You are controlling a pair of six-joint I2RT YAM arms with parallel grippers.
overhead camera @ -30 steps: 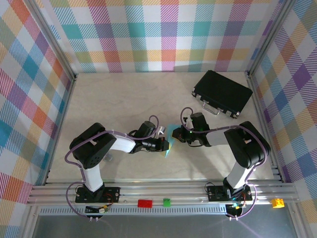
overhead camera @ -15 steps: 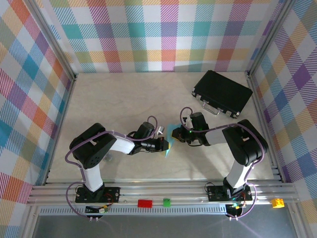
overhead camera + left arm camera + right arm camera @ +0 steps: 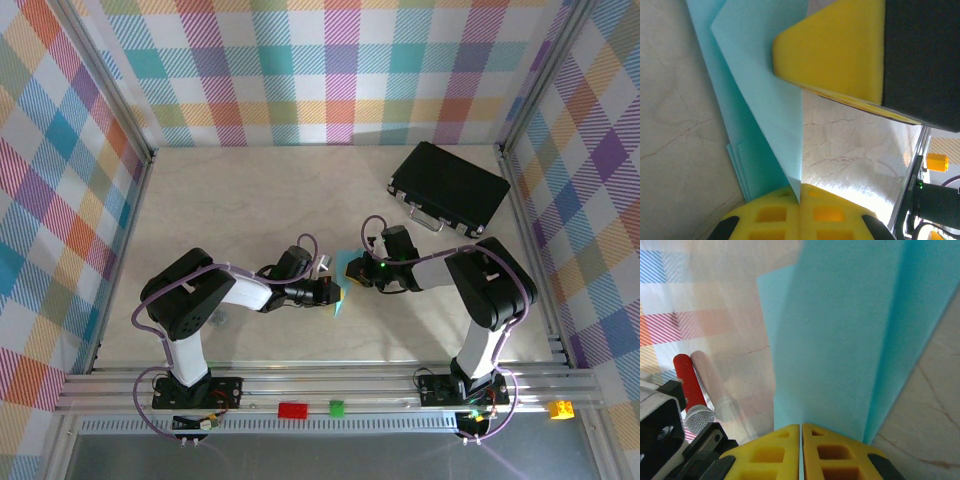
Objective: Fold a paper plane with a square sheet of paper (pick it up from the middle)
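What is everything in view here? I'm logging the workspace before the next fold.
paper sheet: one, light blue, partly folded, table middle, between both grippers
black case: one, black, far right of table
red block: one, red, near rail
green block: one, green, near rail
yellow block: one, yellow, near rail, right end
table: one, pale marble-look
walls: three, multicolour plaid, around table
left gripper: one, yellow fingers, shut on paper sheet
right gripper: one, yellow fingers, shut on paper sheet

Paper (image 3: 840,340) cut off at top edge, full outline unreadable.
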